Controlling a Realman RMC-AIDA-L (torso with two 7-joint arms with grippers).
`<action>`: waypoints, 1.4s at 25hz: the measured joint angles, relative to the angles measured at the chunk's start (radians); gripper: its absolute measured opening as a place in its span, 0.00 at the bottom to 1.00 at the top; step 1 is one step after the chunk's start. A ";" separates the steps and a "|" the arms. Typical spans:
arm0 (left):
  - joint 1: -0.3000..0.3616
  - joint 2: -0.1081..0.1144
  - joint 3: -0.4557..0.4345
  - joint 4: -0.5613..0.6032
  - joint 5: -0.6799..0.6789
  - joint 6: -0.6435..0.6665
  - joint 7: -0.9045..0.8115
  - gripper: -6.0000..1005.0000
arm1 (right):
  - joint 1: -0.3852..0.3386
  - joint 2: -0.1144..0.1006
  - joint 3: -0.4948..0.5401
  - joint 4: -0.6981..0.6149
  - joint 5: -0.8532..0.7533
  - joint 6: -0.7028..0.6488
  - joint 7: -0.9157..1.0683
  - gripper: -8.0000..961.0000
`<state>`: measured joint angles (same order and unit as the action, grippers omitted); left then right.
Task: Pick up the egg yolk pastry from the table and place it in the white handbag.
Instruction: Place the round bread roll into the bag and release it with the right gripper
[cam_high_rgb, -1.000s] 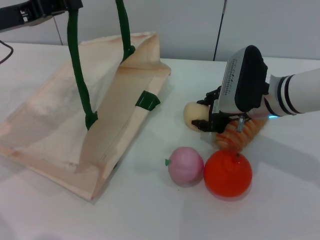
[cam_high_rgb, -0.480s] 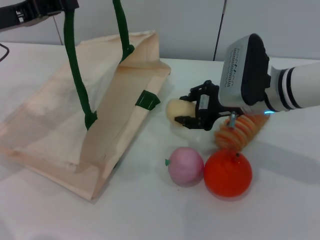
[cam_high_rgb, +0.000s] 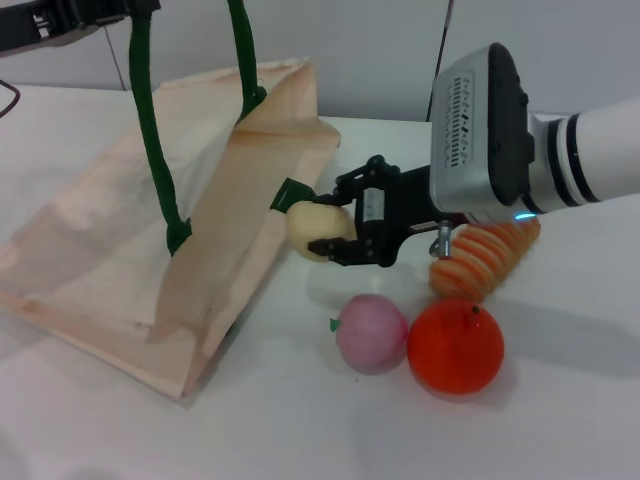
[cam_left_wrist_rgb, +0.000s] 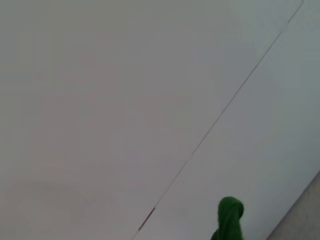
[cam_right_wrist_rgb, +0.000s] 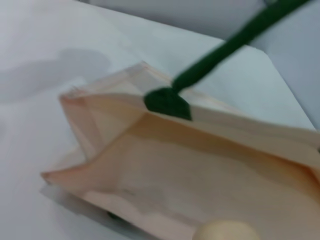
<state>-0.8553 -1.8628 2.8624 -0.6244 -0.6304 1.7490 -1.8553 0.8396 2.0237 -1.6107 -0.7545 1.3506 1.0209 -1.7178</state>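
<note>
Nearest the camera, a pink round fruit and an orange round fruit sit side by side on the white table, with a ridged spiral bread just behind them. Above and left of these, the right gripper reaches in from the right, its dark fingers closed around the egg yolk pastry, holding it off the table. The pastry is a rounded lump with no clear long axis or pointing direction. It hangs just right of the white handbag, right beside the bag's near-right edge and green tab. The bag lies slanting, its long axis running from near-left to far-right, mouth toward the near right. Farthest back, at far left, the left gripper holds up the green handles; its fingers are nearly closed. The right arm is the one nearer the opening.
</note>
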 joint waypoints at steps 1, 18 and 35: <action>-0.002 0.001 0.000 0.000 0.000 0.002 0.000 0.13 | 0.006 0.001 -0.005 -0.006 0.000 0.005 0.001 0.51; -0.058 0.016 0.000 0.077 0.002 0.004 -0.003 0.13 | 0.152 0.013 -0.163 0.034 0.124 -0.107 0.004 0.50; -0.077 0.029 0.000 0.125 0.009 0.013 -0.004 0.13 | 0.206 0.011 -0.257 0.130 0.198 -0.354 -0.003 0.49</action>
<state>-0.9325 -1.8340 2.8624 -0.4989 -0.6212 1.7619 -1.8592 1.0461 2.0347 -1.8681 -0.6244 1.5489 0.6665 -1.7206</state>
